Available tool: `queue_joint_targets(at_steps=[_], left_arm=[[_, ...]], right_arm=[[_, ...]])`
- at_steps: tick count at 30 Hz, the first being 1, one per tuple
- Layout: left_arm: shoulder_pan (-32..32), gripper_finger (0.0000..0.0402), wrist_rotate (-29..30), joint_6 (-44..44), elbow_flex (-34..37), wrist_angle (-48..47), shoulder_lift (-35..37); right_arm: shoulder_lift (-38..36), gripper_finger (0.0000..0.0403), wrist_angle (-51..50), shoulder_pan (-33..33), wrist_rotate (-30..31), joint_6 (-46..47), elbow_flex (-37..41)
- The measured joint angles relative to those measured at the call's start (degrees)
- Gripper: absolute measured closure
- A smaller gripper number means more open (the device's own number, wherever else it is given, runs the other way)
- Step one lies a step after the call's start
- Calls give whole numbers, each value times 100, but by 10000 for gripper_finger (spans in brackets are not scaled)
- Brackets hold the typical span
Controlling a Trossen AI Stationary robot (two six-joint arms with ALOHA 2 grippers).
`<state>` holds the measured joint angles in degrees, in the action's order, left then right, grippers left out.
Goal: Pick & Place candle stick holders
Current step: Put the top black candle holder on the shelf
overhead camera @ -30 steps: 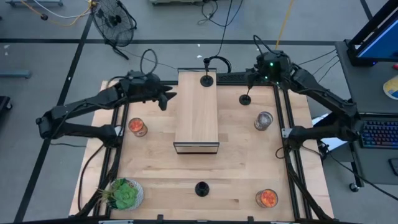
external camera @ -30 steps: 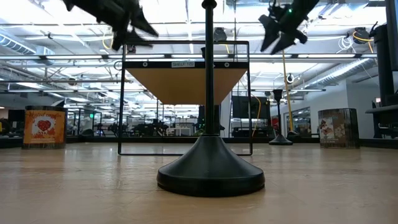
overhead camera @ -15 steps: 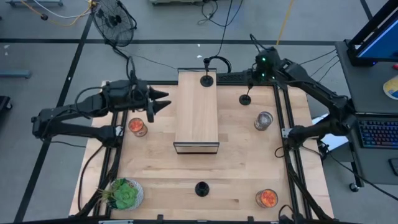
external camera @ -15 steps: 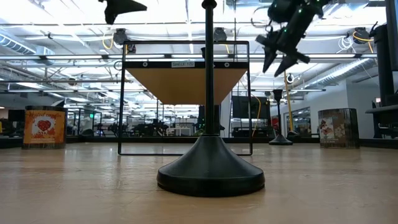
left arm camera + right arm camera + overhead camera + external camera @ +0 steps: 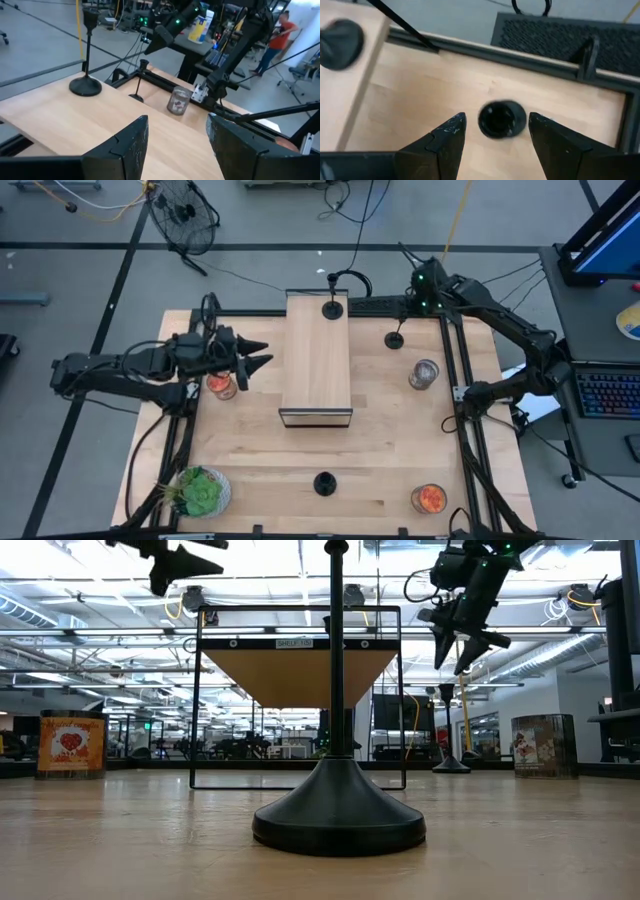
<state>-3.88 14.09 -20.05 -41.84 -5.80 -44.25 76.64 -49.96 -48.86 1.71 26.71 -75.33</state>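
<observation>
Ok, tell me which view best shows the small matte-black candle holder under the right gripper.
The right wrist view: the small matte-black candle holder sits centred below the open right gripper. The high view shows it small near the table's rear edge; the low view shows it distant; the left wrist view shows it thin.

Wooden shelf (image 5: 317, 360): placed at the table's centre, long side running 12 to 6.
Glass jars: one at 9 (image 5: 221, 385), one at 3 (image 5: 424, 373), one at 5 (image 5: 429, 498).
Green plant (image 5: 198, 492): seen at 7.
Person (image 5: 278, 33): seen beyond the table.
</observation>
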Motion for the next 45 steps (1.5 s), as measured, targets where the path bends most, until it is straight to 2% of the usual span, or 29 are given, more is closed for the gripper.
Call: queue_joint_targets(at_steps=[5,14,32,37,45], left_arm=[[0,192,13,1,260,51,266],[0,192,250,-177,452,38,299],[2,192,243,-277,452,-11,308],[1,192,243,-278,452,-41,308],[1,192,249,-434,452,-282,308]], right_arm=[[0,193,-261,-58,140,107,0],[36,193,-266,-175,140,114,-2],[786,195,-206,-173,123,121,-4],[896,225,-180,-173,111,128,-21],[918,322,-94,-170,163,130,-20]])
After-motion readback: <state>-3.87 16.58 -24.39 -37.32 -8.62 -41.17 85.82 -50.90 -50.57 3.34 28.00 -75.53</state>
